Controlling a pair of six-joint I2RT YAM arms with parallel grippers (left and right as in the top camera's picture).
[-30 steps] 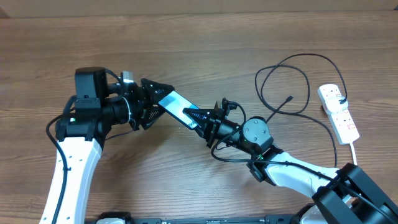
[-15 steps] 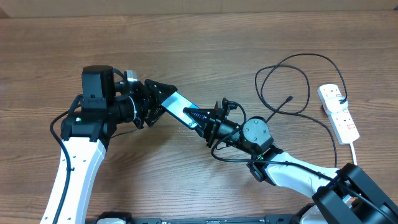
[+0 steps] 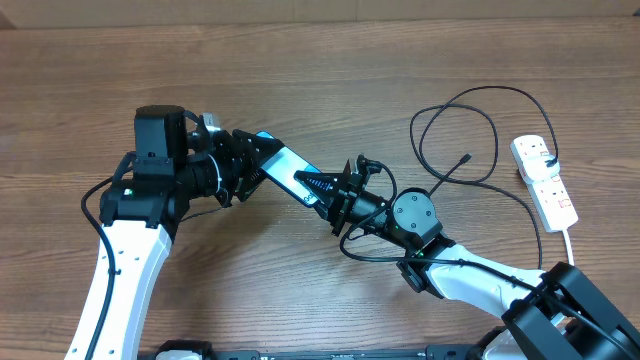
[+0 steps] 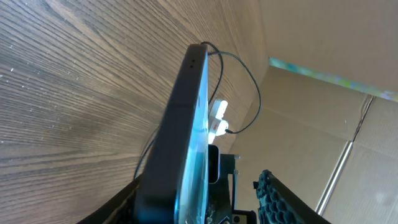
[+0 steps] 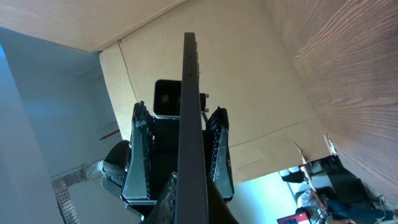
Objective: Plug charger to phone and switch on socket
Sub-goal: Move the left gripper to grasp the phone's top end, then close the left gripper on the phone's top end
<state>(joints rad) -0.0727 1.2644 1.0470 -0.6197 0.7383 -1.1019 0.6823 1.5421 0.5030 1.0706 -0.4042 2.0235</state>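
The phone [image 3: 290, 170], slim with a light blue screen, is held screen up above the table. My right gripper [image 3: 330, 195] is shut on its right end. In the right wrist view the phone [image 5: 189, 112] runs straight out from the jaws [image 5: 193, 208]. My left gripper [image 3: 248, 160] is open around the phone's left end. In the left wrist view, one finger lies by the phone's [image 4: 186, 124] back and the other stands apart from the screen side [image 4: 199, 183]. The charger [image 3: 455, 125] lies looped at the right, its tip [image 3: 467, 157] free. The socket [image 3: 543, 180] lies at the far right.
The socket's white cord [image 3: 571, 240] runs toward the front right edge. The black cable passes behind my right arm [image 3: 470, 265]. The socket [image 4: 217, 118] and cable [image 4: 249, 81] also show past the phone in the left wrist view. Cardboard walls stand around the wooden table.
My left arm has moved only slightly, and its open fingers now straddle the phone's left end. The right gripper and the phone have stayed in place.
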